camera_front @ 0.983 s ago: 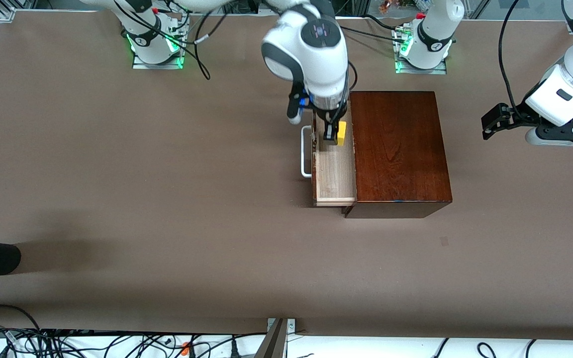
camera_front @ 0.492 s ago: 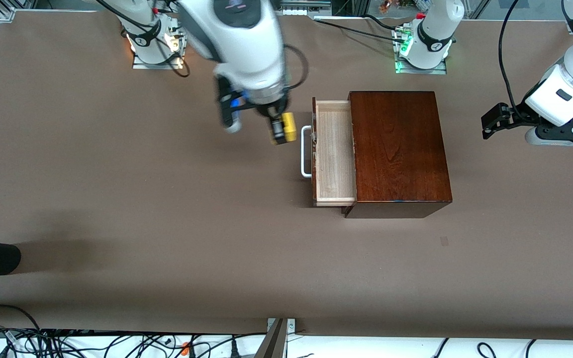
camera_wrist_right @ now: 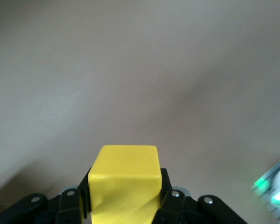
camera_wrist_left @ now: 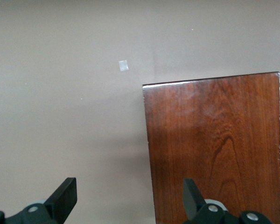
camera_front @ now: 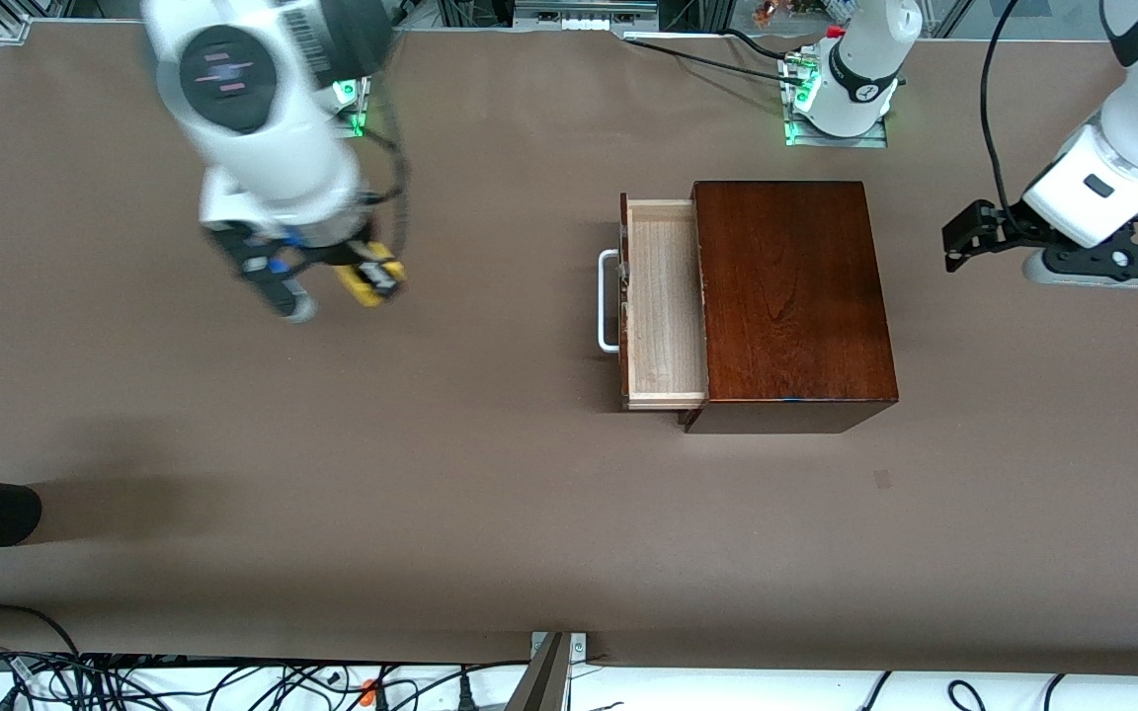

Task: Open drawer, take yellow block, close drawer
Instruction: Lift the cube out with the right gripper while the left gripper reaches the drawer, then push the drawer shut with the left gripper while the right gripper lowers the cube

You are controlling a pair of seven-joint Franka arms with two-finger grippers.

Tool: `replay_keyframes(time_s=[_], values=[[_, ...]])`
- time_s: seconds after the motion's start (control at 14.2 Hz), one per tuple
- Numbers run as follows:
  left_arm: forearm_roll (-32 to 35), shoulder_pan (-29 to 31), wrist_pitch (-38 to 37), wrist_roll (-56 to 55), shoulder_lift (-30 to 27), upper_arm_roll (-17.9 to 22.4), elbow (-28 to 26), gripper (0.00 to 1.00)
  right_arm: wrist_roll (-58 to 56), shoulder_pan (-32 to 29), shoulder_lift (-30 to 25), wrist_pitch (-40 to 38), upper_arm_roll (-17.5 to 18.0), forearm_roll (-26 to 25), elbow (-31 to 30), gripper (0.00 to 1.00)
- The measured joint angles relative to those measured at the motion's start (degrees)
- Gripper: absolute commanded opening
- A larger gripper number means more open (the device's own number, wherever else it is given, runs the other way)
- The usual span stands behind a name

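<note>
Right gripper [camera_front: 368, 281] with yellow block [camera_front: 372, 280]; pulled-out drawer [camera_front: 666, 302] bare.

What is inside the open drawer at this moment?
The pulled-out part of the drawer shows only bare pale wood. The yellow block is out, held by the right gripper over the table. Whatever sits under the wooden box is hidden.

Front view high, facing the bases, whole table [camera_front: 490, 513] in frame; left wrist view down over wooden box [camera_wrist_left: 214, 149], shared with front [camera_front: 791, 296]; right wrist view close on yellow block [camera_wrist_right: 125, 182] over bare table
</note>
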Motion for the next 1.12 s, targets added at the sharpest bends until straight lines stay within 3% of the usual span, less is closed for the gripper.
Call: replay_keyframes(time_s=[0.28, 0.63, 0.84, 1.12], values=[[-0.57, -0.12, -0.49, 0.01, 0.01, -4.23, 0.07, 1.0, -26.51, -0.46, -7.11, 2.36, -12.22, 0.34, -11.12, 0.0], [-6.88, -0.7, -0.71, 0.0, 3.26, -14.64, -0.18, 1.0, -50.34, -0.5, -8.38, 10.79, -24.32, 0.41, -19.51, 0.0], [-7.44, -3.06, 1.42, 0.09, 9.55, -20.51, 1.42, 1.0, -60.69, -0.52, -8.27, 19.81, -29.9, 0.43, -26.88, 0.0], [-7.42, -10.51, 4.69, 7.78, 21.39, -21.77, 9.98, 1.0, -70.43, -0.55, -7.34, 35.64, -34.74, 0.46, -38.2, 0.0]])
